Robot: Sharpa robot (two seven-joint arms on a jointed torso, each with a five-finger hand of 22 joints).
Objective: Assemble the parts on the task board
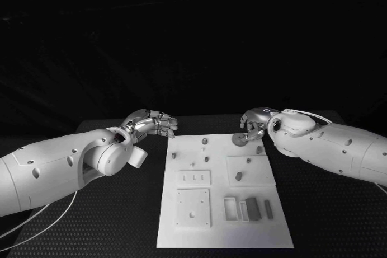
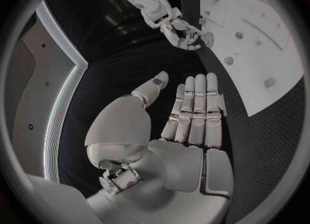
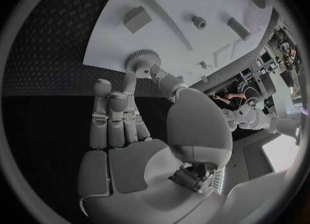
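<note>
The white task board (image 1: 222, 224) lies in the middle of the black table. My right hand (image 1: 256, 123) is down at the board's far right corner and pinches a small grey gear (image 1: 240, 137) between thumb and a finger. The right wrist view shows the gear (image 3: 142, 60) at the fingertips down at the board (image 3: 181, 7). My left hand (image 1: 153, 123) hangs over the far left corner; its fingers (image 2: 197, 110) lie straight and hold nothing. The left wrist view also catches the right hand (image 2: 177, 28) with the gear (image 2: 208, 38). Small pegs (image 1: 204, 141) stand on the board.
Raised square plates (image 1: 193, 207) and dark bars (image 1: 253, 209) beside empty white frames sit on the board's near half. More small parts (image 1: 259, 149) stand near the far right. Bare black mat (image 1: 113, 224) flanks the board. A white cable (image 1: 48, 219) loops under my left arm.
</note>
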